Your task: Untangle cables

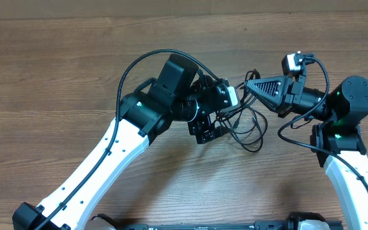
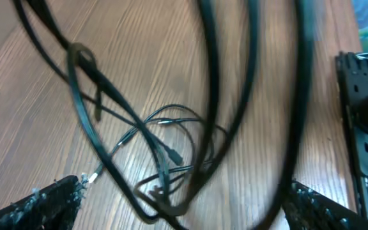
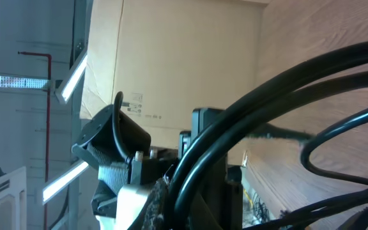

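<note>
A tangle of thin black cables (image 1: 246,124) hangs from my right gripper above the wooden table between the two arms. My left gripper (image 1: 209,129) hangs over the tangle's left side. In the left wrist view its fingers (image 2: 184,201) are spread wide and open, with loops of cable (image 2: 161,153) between them and blurred strands close to the lens. My right gripper (image 1: 249,87) points left at the tangle's top. In the right wrist view thick black cables (image 3: 280,83) curve across close to the lens, and its jaws (image 3: 193,201) are shut.
The wooden table (image 1: 75,70) stretches wide to the left and back. A cardboard wall (image 3: 171,64) stands behind the table. The left arm's wrist (image 1: 171,96) sits very close to the right gripper. The right arm's base (image 1: 344,128) is at the right.
</note>
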Robot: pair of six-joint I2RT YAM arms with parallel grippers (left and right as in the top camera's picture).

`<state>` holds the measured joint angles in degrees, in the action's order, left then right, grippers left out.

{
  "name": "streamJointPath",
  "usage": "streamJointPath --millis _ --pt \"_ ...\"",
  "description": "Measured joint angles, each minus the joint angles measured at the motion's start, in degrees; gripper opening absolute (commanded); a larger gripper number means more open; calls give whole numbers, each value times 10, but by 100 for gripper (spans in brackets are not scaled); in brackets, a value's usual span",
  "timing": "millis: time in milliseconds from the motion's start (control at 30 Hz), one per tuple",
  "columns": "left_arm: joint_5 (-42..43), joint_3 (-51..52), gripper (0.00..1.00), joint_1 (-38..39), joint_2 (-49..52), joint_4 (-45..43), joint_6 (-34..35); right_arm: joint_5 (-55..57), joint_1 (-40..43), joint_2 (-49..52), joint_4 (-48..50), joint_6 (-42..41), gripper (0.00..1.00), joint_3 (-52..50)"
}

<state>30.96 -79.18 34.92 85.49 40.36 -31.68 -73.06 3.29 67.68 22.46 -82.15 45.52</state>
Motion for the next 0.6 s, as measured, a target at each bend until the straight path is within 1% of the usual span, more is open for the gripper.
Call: streamJointPath --millis 33,67,133,267,300,333,367,400,467,500,600 --pt "-6 0 94 0 2 -2 2 -4 0 0 0 -2 4 0" --pt "-12 0 93 0 4 -7 2 -7 0 0 0 -3 4 0" --pt "-17 0 82 0 12 -18 11 -16 0 0 0 -4 4 0" --pt "-21 0 44 0 26 -41 34 -24 0 0 0 -3 4 0" --pt "-20 0 29 0 27 -44 34 -26 0 0 0 -3 4 0" --pt "-17 0 11 0 27 -44 38 -26 0 0 0 -3 4 0" --pt "-14 0 4 0 27 -45 42 -26 0 0 1 -3 4 0" --pt "-9 0 4 0 27 -45 44 -26 1 0 1 -3 5 0" --pt "0 0 4 0 27 -45 45 -26 1 0 1 -4 17 0" --pt "6 0 4 0 27 -46 46 -27 1 0 1 -2 19 0" --pt "23 0 4 0 27 -54 55 -30 1 0 3 7 17 0"
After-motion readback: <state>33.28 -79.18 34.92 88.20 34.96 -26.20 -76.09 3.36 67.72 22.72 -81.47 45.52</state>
